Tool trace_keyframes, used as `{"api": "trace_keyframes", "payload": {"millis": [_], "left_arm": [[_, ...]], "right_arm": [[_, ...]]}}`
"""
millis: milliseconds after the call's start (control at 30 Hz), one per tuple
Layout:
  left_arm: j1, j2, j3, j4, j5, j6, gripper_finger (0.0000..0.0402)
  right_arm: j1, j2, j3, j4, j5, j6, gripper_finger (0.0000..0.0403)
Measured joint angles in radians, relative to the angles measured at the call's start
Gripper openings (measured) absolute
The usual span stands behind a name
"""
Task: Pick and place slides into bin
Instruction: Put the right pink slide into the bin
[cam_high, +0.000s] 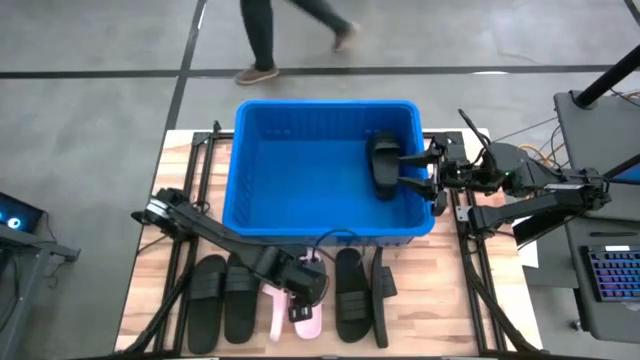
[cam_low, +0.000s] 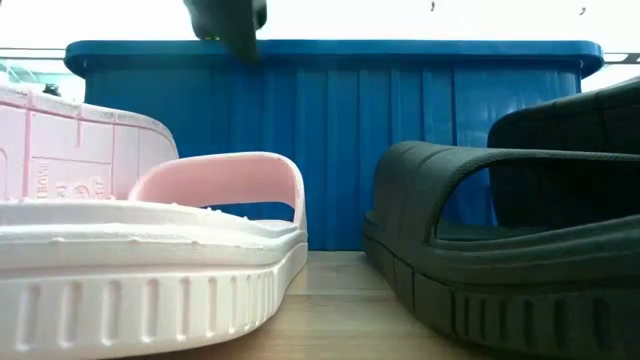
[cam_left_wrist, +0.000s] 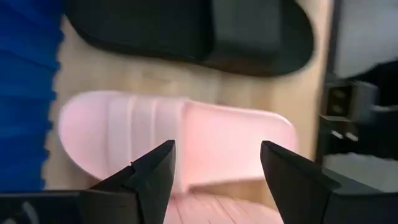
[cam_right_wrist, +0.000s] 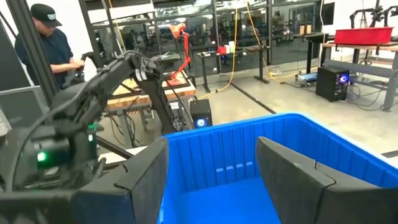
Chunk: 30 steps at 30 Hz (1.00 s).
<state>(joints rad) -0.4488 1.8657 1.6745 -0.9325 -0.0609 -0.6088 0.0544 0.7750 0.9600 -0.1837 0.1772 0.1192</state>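
Observation:
Two pale pink slides lie on the wooden table in front of the blue bin (cam_high: 300, 180). One rests on its sole (cam_left_wrist: 174, 143), the other stands on its side (cam_high: 275, 312). My left gripper (cam_left_wrist: 217, 152) hovers open just above the flat pink slide (cam_high: 308, 322), its fingers pointing steeply down and clear of it. Black slides lie to either side (cam_high: 207, 300) (cam_high: 350, 295). Another black slide (cam_high: 383, 162) lies inside the bin at its right end. My right gripper (cam_high: 412, 170) stands open and level above that end, with nothing between its fingers (cam_right_wrist: 211, 180).
More black slides (cam_high: 240, 305) (cam_high: 381, 300) lie in the row along the table's near edge. The bin's near wall (cam_low: 330, 130) stands close behind the pink slide (cam_low: 150, 250). A person walks past beyond the table's far edge (cam_high: 262, 40); another stands in the room (cam_right_wrist: 53, 46).

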Motion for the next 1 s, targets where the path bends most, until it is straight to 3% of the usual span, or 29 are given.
{"api": "trace_keyframes", "payload": {"millis": [567,733,1000], "left_arm": [[-0.055,0.134,0.000,-0.052,-0.212,0.015,0.0221],[-0.060,0.187,0.000,-0.048,-0.214,0.020,0.0221],[-0.063,0.228,0.000,-0.063,-0.316,-0.046,0.0221]], "right_arm": [[0.000,0.001,-0.001,0.000,0.000,-0.006,0.0233],[0.000,0.001,-0.001,0.000,0.000,-0.008,0.0233],[0.000,0.000,-0.001,0.000,0.000,-0.008,0.0233]]}}
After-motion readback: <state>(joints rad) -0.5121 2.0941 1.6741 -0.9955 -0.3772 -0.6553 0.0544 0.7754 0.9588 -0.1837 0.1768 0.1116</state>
